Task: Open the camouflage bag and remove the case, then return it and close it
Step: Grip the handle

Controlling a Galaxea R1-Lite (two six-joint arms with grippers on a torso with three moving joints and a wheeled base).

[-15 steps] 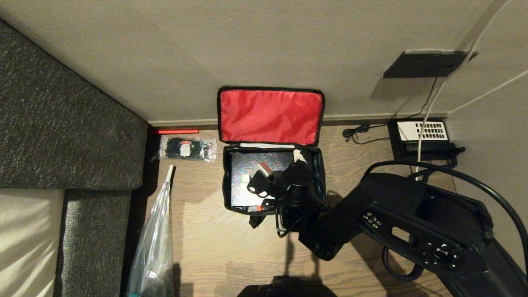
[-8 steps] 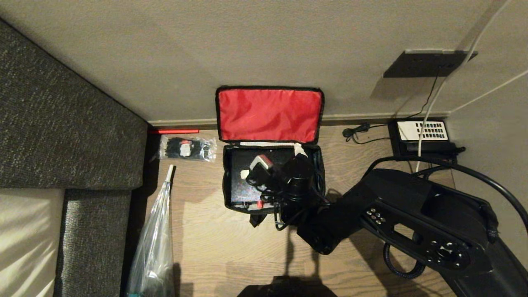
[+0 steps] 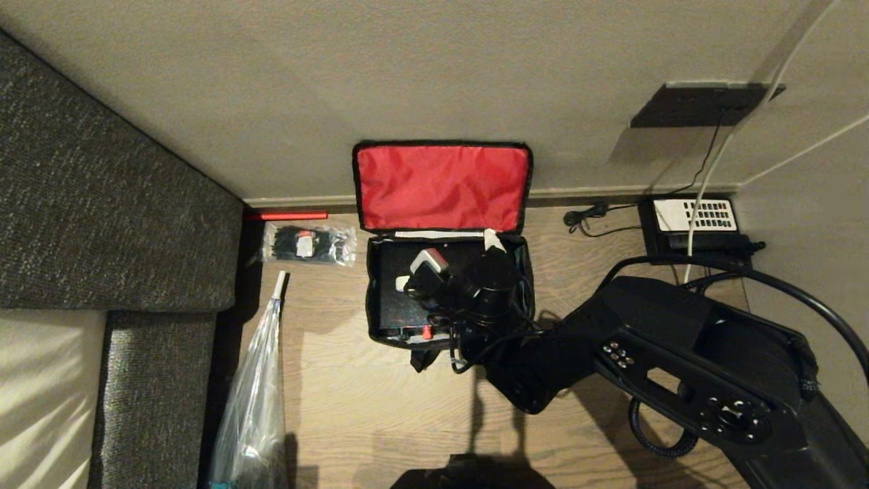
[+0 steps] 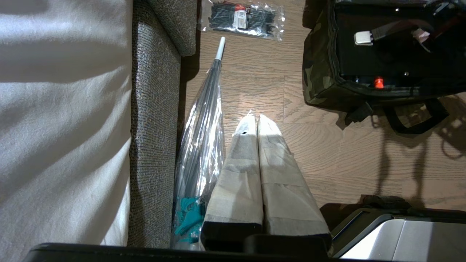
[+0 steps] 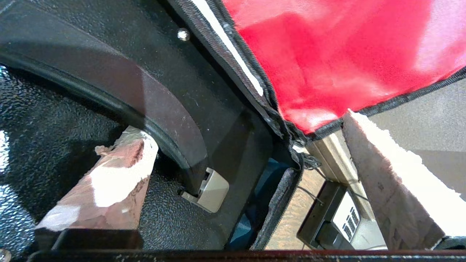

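Note:
The camouflage bag (image 3: 521, 285) stands open on the floor by the wall, its red-lined lid (image 3: 441, 187) leaning back. The black case (image 3: 394, 302) lies inside it, red latch (image 4: 378, 83) toward the front. My right gripper (image 3: 461, 250) hangs open over the case's far right part. In the right wrist view, one fingertip (image 5: 134, 145) sits on the speckled top (image 5: 43, 120) beside the black strap handle (image 5: 160, 112), and the other finger (image 5: 393, 174) stands past the bag's back corner. Nothing is gripped. My left gripper (image 4: 255, 118) is parked and shut over the floor, left of the bag (image 4: 318, 83).
A grey sofa (image 3: 102, 204) fills the left. A clear umbrella (image 3: 254, 407) lies along it. A packet of black cable ties (image 3: 309, 244) sits left of the bag. At right, a black telephone (image 3: 696, 227) with cables stands by the wall under a socket plate (image 3: 706, 105).
My right gripper has moved a little toward the wall over the case, staying open. The bag's lid has edged slightly left, and the case's top looks darker.

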